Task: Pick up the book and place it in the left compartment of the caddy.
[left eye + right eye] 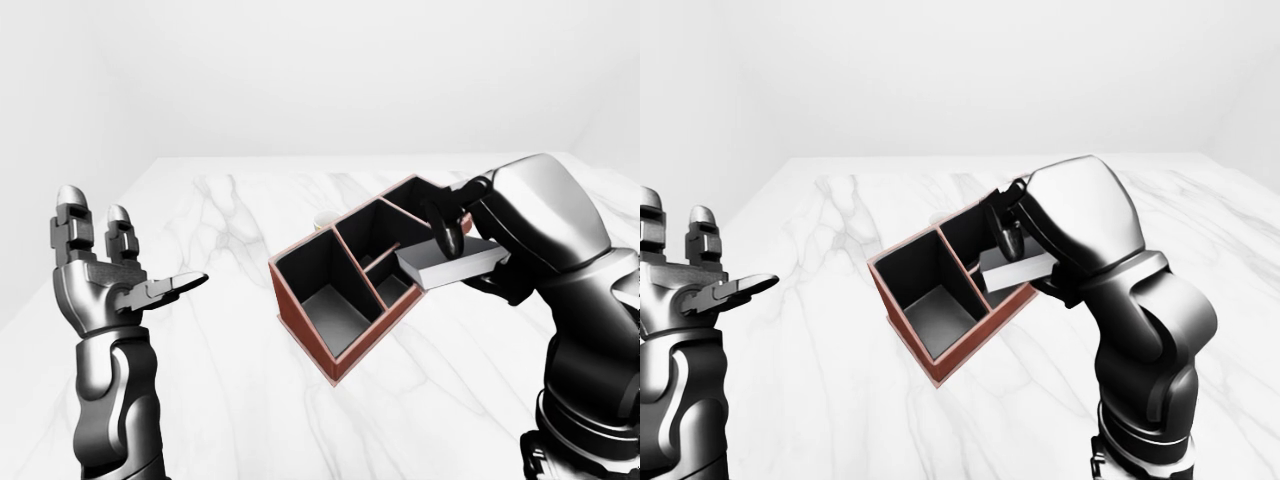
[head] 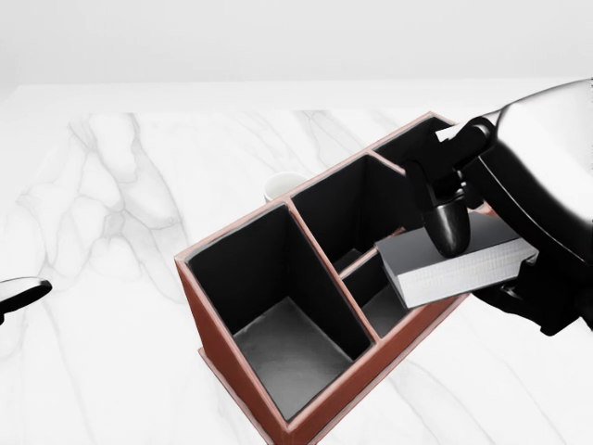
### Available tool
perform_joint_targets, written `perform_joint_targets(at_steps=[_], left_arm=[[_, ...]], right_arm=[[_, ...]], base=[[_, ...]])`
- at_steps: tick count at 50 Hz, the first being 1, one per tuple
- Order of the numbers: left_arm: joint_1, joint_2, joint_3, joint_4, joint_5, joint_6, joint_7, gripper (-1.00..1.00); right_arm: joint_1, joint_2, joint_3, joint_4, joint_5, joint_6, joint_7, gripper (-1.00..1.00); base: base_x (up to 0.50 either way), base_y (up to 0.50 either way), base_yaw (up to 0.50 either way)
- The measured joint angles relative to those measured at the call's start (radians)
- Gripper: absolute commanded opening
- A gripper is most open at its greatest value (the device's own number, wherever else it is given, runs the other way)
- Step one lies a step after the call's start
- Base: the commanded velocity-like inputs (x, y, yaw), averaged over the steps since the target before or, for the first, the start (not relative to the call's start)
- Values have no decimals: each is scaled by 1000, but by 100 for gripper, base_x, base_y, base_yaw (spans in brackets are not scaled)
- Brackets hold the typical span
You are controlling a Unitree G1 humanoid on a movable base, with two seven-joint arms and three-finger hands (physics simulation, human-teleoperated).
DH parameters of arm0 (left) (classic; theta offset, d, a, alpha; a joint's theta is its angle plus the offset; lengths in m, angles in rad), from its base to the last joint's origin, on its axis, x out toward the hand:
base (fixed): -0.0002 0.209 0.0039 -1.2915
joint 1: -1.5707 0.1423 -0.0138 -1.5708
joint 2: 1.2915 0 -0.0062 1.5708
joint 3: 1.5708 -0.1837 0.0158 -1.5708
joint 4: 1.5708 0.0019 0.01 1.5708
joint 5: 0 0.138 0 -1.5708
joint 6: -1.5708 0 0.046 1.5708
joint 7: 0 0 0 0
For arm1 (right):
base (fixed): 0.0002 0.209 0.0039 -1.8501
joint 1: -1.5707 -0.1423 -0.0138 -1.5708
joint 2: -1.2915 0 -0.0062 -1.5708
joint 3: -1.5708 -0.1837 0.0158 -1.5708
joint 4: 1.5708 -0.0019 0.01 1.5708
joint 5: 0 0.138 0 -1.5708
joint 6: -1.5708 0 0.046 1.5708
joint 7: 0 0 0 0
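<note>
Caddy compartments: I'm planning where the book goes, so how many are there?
4 in the caddy: large one at head view's left, two smaller middle ones, one at top right. Right hand hides part.

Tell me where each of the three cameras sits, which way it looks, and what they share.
Head view: on the head, looking down at the caddy; right robot hand holds the book above it, left fingertip at the left edge.
Left-eye view: on the head, facing out over the marble table; left robot hand raised open, right arm at right.
Right-eye view: same outlook, offset sideways; both arms show.
Shared: caddy, book, right robot hand.
</note>
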Motion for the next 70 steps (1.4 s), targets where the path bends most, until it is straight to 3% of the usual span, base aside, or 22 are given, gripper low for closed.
perform_joint_targets(at_steps=[21, 47, 70], left_arm=[[-3, 5, 8, -2, -7, 0, 4, 100], [-10, 11, 12, 9, -13, 0, 5, 100], [-11, 16, 19, 5, -22, 0, 6, 100]], right_arm=[[-118, 124, 85, 120, -1, 0, 0, -100], [-163, 163, 112, 408, 602, 0, 0, -100], [-171, 152, 94, 603, 790, 0, 0, -100]], base=[[0, 0, 0], [0, 0, 0], [0, 0, 0]])
